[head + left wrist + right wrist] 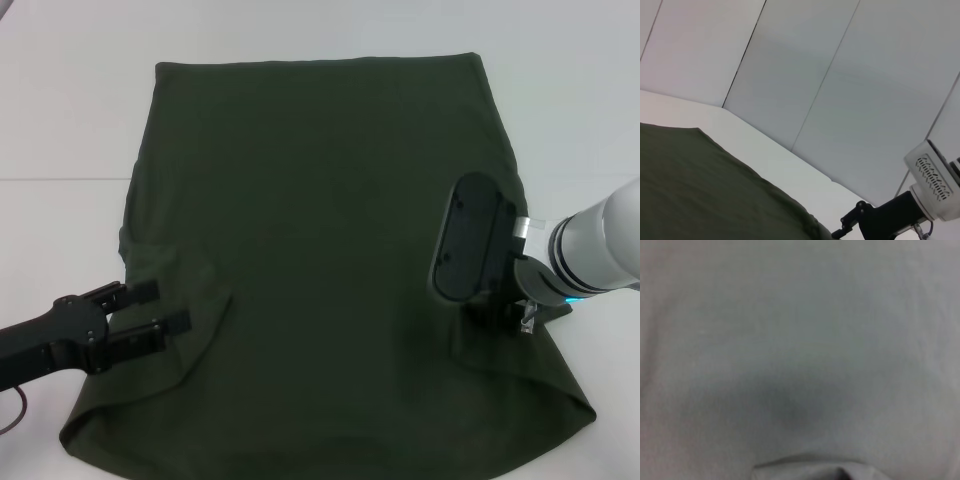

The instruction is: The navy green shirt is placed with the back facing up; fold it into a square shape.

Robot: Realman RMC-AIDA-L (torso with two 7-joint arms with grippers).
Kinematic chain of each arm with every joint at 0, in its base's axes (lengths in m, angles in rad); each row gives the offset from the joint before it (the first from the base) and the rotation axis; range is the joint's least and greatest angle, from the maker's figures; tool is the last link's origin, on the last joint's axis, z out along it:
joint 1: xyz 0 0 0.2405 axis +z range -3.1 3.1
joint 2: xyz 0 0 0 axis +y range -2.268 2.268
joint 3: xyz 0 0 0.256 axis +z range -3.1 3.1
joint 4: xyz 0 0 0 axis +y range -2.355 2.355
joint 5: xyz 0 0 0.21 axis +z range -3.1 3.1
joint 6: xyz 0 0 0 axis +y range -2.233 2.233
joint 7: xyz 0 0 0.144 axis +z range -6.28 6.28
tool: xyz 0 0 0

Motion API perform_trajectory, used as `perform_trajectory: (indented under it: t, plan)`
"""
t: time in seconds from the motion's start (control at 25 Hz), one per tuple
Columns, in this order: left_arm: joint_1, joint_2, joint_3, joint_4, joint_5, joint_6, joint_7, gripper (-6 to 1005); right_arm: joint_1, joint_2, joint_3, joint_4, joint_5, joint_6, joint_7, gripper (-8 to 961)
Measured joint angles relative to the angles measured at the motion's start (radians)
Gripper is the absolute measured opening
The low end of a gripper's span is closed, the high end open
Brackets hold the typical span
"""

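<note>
Desk [60,120], white and broad, carries the navy green shirt [320,250], which lies flat across its middle with both sleeves already turned in over the body; the far hem runs straight, the near edge bulges unevenly.

Biggest risk, as I judge it, is a lopsided fold: the two hands sit at unequal heights over the cloth, so lifting together could skew the panel and spoil the square. The near edge is already wavy and could bunch further if dragged.

The right hand [520,315] is low at the shirt's right side by the tucked sleeve, hidden under its own wrist housing, so I cannot tell whether it pinches cloth. A shallow or missed grasp there would let the layer slip mid-lift.

The left hand [150,308] hovers over the left sleeve fold, fingers spread with nothing between them. Closing too deep might catch both layers and undo the sleeve tuck.
</note>
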Motion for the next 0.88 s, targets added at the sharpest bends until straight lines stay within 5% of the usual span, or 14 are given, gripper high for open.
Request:
perform_trajectory:
  t: [0.28,0.4,0.6,0.88]
  plan:
    - [0.0,0.002,0.0,0.0,0.0,-0.003,0.0,875,0.003,0.0,-0.009,-0.007,0.0,-0.016,-0.018,484]
    - [0.0,0.003,0.0,0.0,0.0,-0.004,0.0,875,0.006,0.0,-0.016,-0.009,0.0,-0.017,-0.022,241]
    - [0.0,0.004,-0.002,0.0,0.0,-0.004,0.001,876,0.014,-0.002,-0.031,-0.019,-0.001,-0.024,-0.036,35]
    - [0.0,0.006,-0.003,0.0,-0.002,-0.004,0.001,876,0.036,-0.007,-0.041,-0.047,-0.003,-0.033,-0.08,34]
